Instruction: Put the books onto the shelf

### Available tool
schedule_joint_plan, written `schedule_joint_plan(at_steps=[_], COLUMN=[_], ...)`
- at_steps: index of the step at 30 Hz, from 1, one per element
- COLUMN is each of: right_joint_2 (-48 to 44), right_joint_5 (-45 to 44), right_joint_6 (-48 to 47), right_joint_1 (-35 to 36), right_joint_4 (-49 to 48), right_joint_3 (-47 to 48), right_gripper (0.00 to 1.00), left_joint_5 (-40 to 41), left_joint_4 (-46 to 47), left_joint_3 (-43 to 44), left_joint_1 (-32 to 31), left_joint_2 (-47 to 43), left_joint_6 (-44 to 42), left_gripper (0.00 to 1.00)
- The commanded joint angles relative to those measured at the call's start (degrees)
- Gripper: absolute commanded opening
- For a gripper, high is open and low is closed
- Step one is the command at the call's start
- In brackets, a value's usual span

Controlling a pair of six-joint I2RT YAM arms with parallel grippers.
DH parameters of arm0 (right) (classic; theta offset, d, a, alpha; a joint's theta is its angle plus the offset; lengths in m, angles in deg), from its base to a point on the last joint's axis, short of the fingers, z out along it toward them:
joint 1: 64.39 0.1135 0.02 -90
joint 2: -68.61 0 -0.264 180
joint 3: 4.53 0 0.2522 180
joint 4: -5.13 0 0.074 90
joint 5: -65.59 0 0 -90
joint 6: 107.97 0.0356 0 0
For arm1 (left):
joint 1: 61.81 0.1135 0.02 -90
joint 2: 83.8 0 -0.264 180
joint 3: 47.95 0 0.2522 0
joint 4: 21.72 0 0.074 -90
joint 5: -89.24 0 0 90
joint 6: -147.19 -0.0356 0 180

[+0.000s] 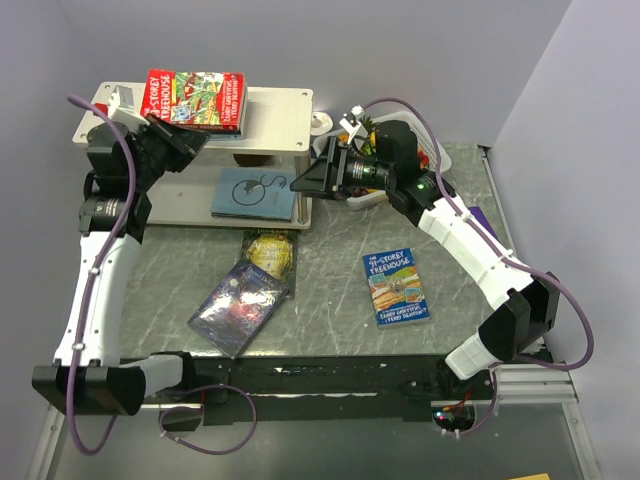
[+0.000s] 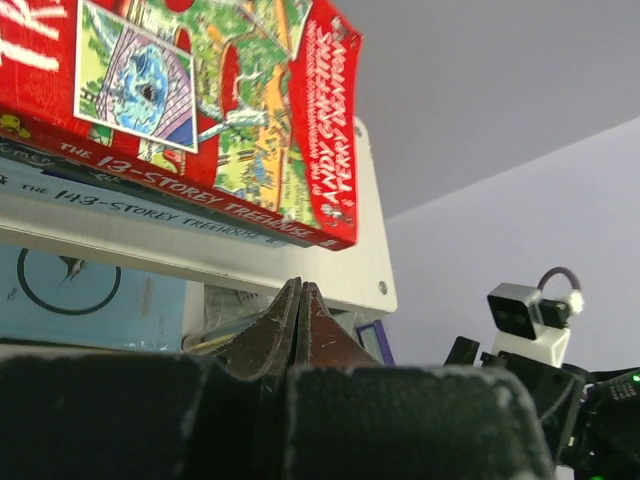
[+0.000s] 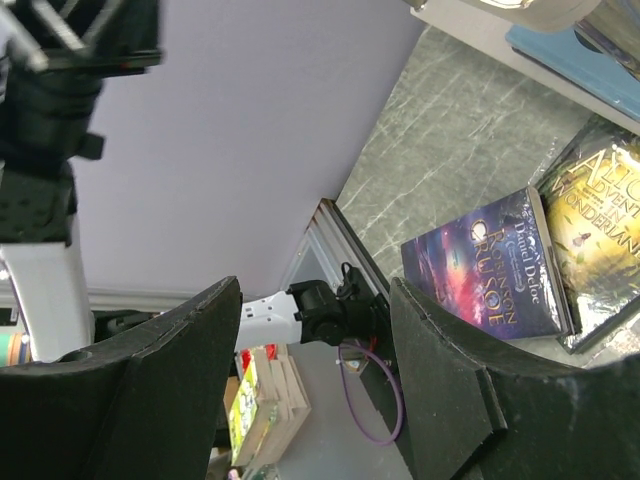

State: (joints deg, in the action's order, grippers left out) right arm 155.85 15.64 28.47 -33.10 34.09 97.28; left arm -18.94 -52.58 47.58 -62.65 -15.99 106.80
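The left end effector (image 1: 188, 140), fingers pressed together and empty, sits close by the near edge of the red Treehouse book (image 1: 196, 99) on the shelf's (image 1: 285, 115) top board. The right end effector (image 1: 308, 180), spread and empty, hovers at the shelf's right end. The blue Treehouse book (image 1: 397, 286) lies flat on the desk (image 1: 330, 320), toward the right arm's base, with its long axis near-to-far. The right arm is nearer.

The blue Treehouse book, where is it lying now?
In the top view the blue Treehouse book lies flat on the table, between the purple galaxy book and the right arm.
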Motion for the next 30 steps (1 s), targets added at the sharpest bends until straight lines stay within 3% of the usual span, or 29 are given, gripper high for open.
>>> schedule_joint_plan(at_steps=[1,30], right_joint_2=[-2.3,-1.5], right_joint_5=[-0.3,-0.6], right_joint_6=[-1.2,-1.9], right_joint_1=[0.4,0.3], right_joint_4=[-1.6,-0.4], right_joint_3=[1.1,2.0], right_gripper=[0.68,0.68], left_joint_5=[-4.6,-4.9], left_joint_4=[3.1,4.7], left_joint_3=[0.2,5.1], left_joint_1=[0.1,0.1], left_joint_2=[0.3,7.3], left_joint_6=[-0.7,-0.1], left_gripper=[0.01,0.01])
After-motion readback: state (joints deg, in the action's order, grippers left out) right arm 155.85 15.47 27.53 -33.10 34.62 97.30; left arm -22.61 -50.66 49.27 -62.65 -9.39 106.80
